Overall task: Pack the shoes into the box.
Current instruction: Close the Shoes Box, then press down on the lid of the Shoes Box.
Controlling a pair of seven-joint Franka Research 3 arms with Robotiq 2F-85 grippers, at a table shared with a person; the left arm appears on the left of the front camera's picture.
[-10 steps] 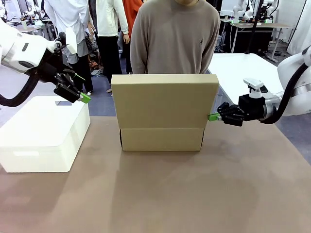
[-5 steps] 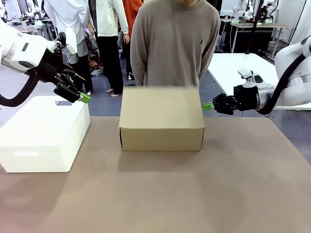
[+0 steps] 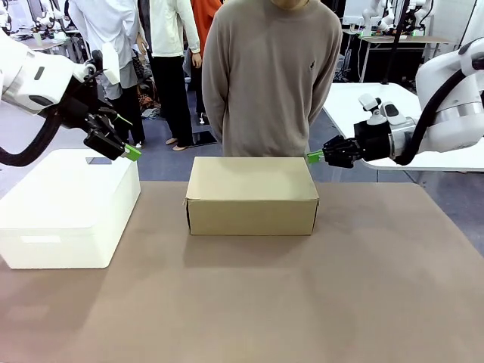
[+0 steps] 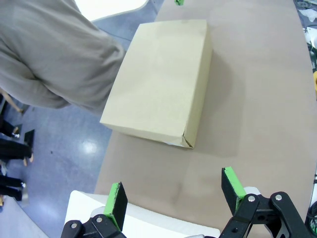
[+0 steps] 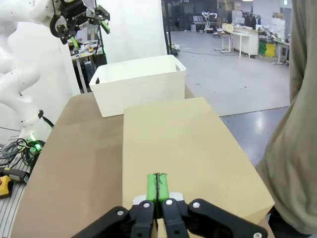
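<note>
The box (image 3: 252,195) now sits mid-desk with its lid down flat; a second ago we saw that lid standing upright. The right gripper (image 3: 314,157), clenched on nothing, hovers at the lid's far right corner. The left gripper (image 3: 125,144) hangs released above the white bin (image 3: 68,208). We judge packing essentially finished.

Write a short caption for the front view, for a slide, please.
Closed box on the table; shut right gripper above its far right corner, open left gripper over the white bin.
</note>
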